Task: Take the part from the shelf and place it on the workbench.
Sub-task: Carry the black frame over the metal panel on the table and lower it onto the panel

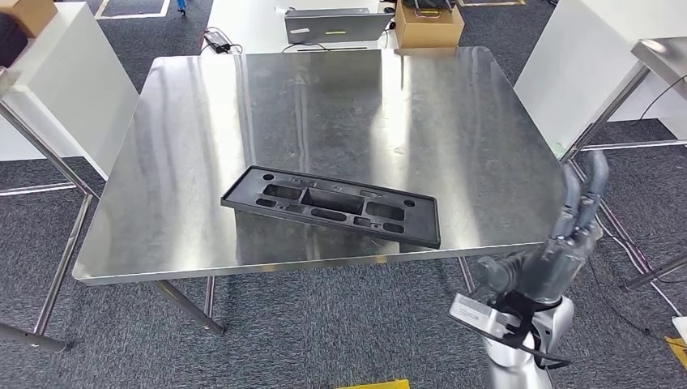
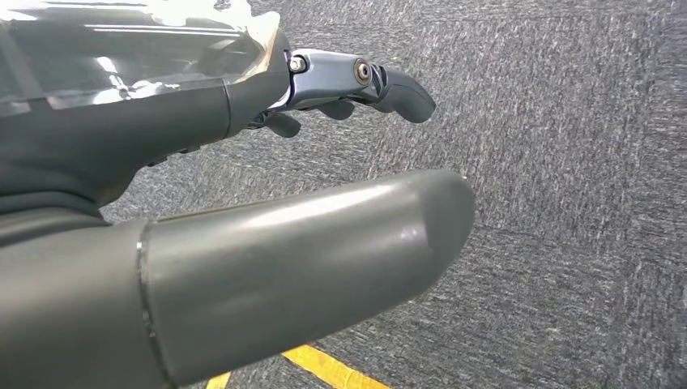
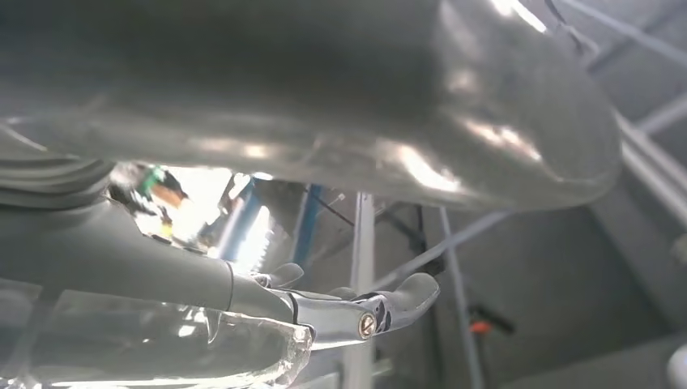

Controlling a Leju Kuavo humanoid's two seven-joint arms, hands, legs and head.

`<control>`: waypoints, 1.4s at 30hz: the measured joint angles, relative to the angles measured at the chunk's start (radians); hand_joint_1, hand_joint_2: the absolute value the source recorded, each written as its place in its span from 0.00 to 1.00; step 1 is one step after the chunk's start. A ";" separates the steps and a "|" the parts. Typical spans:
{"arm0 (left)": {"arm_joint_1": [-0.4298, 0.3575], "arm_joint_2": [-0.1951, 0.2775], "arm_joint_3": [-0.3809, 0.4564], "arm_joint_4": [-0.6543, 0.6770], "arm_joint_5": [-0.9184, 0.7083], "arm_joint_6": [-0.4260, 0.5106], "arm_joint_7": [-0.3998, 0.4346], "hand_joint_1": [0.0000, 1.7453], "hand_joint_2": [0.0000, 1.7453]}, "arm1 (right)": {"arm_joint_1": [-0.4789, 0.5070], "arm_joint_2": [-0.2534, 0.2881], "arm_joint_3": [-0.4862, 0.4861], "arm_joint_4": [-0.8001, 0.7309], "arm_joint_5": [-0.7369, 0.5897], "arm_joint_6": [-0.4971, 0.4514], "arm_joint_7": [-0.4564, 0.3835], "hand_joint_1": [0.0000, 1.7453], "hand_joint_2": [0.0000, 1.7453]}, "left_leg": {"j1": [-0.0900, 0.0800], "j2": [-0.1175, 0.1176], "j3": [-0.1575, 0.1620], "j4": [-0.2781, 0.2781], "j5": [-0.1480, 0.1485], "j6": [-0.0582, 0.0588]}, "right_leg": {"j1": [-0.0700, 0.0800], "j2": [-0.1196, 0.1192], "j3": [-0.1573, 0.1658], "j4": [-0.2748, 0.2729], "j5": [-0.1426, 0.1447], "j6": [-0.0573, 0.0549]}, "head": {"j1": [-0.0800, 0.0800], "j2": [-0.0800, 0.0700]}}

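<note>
- Part [image 1: 332,203] lies flat on the worktop [image 1: 454,138], near its front edge, nothing touching it; placing looks done.
- Right hand [image 1: 577,227] off the worktop's front right corner, fingers [image 1: 595,182] extended, holding nothing.
- Left hand [image 2: 243,203] over carpet [image 2: 567,203], fingers apart, empty.
</note>
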 joint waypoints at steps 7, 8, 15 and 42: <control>-0.004 0.000 0.028 0.000 -0.005 0.001 0.049 0.00 0.00 | 0.126 0.047 0.016 -0.086 -0.110 0.000 -0.002 0.00 0.00 | -0.004 0.001 0.008 0.005 -0.015 0.010 | -0.009 0.000 0.011 -0.002 -0.005 0.005 | 0.000 0.000; -0.005 0.000 0.035 0.000 -0.001 0.003 0.060 0.00 0.00 | 0.138 0.054 0.018 -0.087 -0.127 0.000 -0.002 0.00 0.00 | -0.006 0.001 0.010 0.006 -0.015 0.013 | -0.010 0.001 0.014 -0.003 -0.005 0.007 | 0.000 0.000; -0.011 -0.008 0.068 0.000 0.010 0.020 0.094 0.00 0.00 | 0.177 0.070 0.032 -0.080 -0.173 0.000 -0.002 0.00 0.00 | -0.001 0.011 0.022 -0.021 0.007 0.040 | -0.009 0.002 -0.071 0.213 -0.129 -0.008 | 0.004 0.000; -0.017 -0.042 0.139 -0.007 0.041 0.053 0.097 0.00 0.00 | 0.239 0.072 0.080 0.031 -0.202 0.001 -0.002 0.00 0.00 | -0.002 0.014 0.135 -0.028 -0.080 0.020 | 0.005 -0.003 -0.030 0.031 0.029 -0.008 | 0.004 0.000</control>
